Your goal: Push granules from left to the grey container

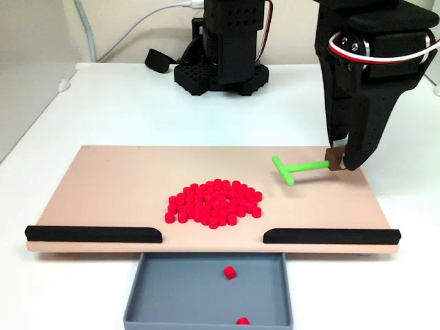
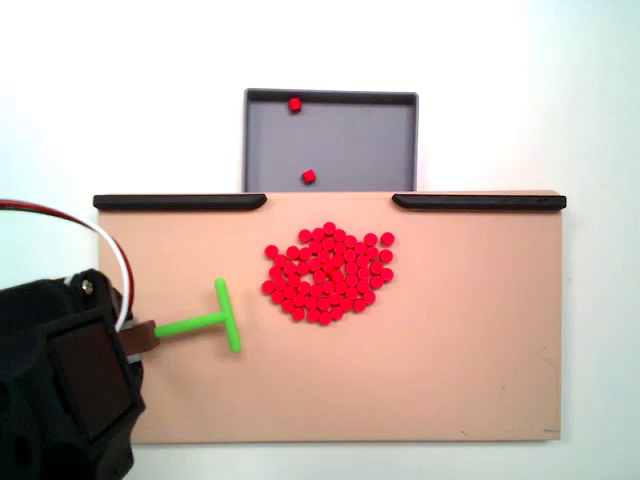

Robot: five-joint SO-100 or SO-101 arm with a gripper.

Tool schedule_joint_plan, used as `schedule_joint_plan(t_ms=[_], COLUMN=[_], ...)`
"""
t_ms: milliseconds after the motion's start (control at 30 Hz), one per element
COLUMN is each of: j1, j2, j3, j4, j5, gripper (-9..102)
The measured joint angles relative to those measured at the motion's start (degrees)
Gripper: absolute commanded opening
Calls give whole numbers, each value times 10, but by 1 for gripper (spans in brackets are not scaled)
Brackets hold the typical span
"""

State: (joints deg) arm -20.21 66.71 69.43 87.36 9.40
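Your gripper point(image 1: 342, 161) clamps the green T-stick point(image 1: 297, 168), at 2 o'clock from the granules point(image 1: 214, 202); two pellets lie in the grey container point(image 1: 165, 299).

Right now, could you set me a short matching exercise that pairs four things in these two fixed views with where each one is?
Things:
1. granules, main cluster
2. grey container
3. green T-shaped stick
4. black strips

Places:
A. one end held at the gripper
B. middle of the tan board
C. along the board edge nearest the container, with a gap between them
D. off the board, beside that gap, holding two loose red pellets

Pairs: 1-B, 2-D, 3-A, 4-C
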Motion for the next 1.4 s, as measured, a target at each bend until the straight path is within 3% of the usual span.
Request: schedule_joint_plan(t_ms=[1400], j1=[31], j2=[-79], j3=[-57], j4=[-14], j5=[-2], gripper=[0])
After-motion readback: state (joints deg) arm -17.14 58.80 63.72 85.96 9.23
